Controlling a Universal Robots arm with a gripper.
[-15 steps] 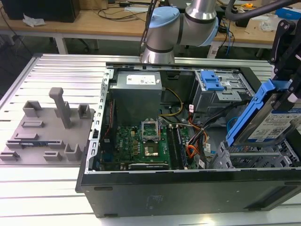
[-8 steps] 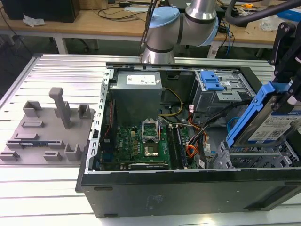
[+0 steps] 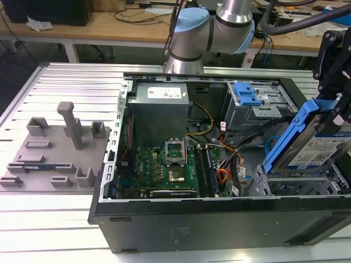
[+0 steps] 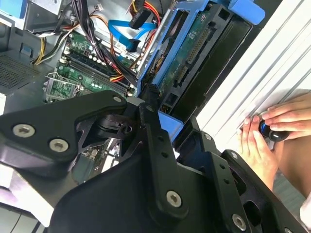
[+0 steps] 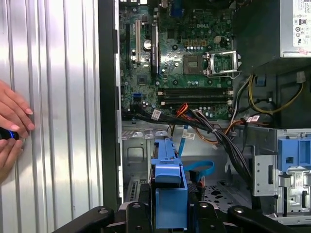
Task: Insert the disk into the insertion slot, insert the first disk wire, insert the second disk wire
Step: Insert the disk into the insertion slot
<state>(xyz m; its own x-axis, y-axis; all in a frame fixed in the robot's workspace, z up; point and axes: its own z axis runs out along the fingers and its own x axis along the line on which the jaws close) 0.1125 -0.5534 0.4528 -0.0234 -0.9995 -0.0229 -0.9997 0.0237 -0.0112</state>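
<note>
Step in hand, as judged: seating the disk (image 3: 315, 143) in the insertion slot (image 3: 299, 186); not yet done. The disk, in its blue carrier bracket, hangs tilted over the slot, which sits in the corner of the computer case (image 3: 181, 224) at the case's near edge on the exterior view's right; the disk's lower end is just above the cage rim, and contact cannot be confirmed. The gripper (image 5: 168, 206) is clamped on the carrier, one finger on each flank; the grip is judged secure. The arm (image 3: 211, 24) stands beyond the case's far edge and reaches across to the exterior view's right; the wrist comes down from above the slot, pointing almost straight down. For a sound insertion, in my judgement, the tilt should be taken out so the carrier's sides run parallel to the cage walls; the descent should be slow, as a skewed carrier is likely to bind on the sheet metal. The second disk wire (image 5: 199, 167) arcs just beside the carrier, and the first disk wire (image 3: 224, 175) lies loose by the motherboard (image 3: 164, 164), near the slot; both should stay out of the bay, or they risk being pinched. A person's hands (image 4: 269, 128) rest on the worktop (image 3: 66, 213) just outside the case wall, holding a small dark object; noted as a hazard.
</note>
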